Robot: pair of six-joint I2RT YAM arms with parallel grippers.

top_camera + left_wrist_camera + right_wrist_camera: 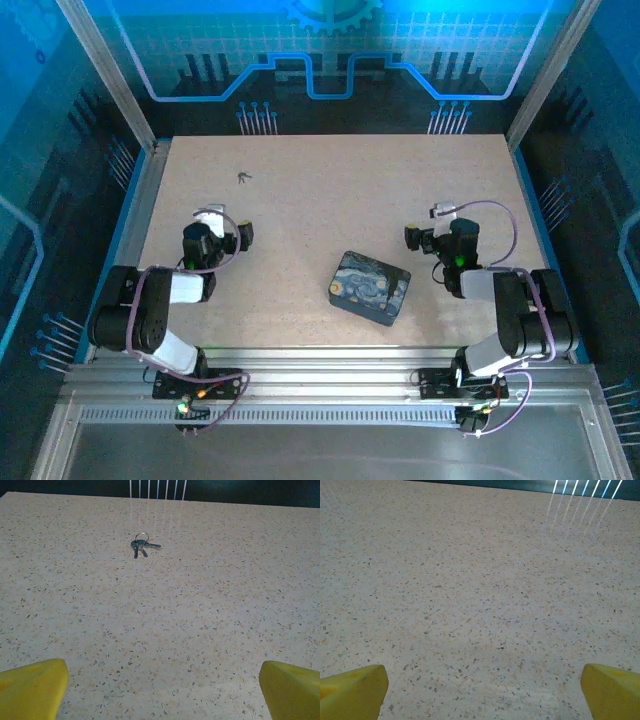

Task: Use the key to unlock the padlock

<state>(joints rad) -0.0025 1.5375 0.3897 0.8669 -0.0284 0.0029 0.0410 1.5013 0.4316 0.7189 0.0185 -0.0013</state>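
Note:
The key (140, 545) is a dark sliver in a small bunch on a metal ring, lying flat on the speckled table far ahead of my left gripper (164, 680). From above, the bunch (243, 178) rests near the back left, well beyond the left gripper (228, 224). Both yellow fingertips (32, 687) stand wide apart with bare table between them. My right gripper (428, 226) hovers at the right, open too, its yellow fingertips (610, 690) spread over bare table (485, 680). The padlock is out of view.
A blue-and-yellow swirl-painted box (370, 288) lies on the table between the arms, nearer the right one. Metal frame posts and blue panels border the tabletop (330, 200) at the back and both sides.

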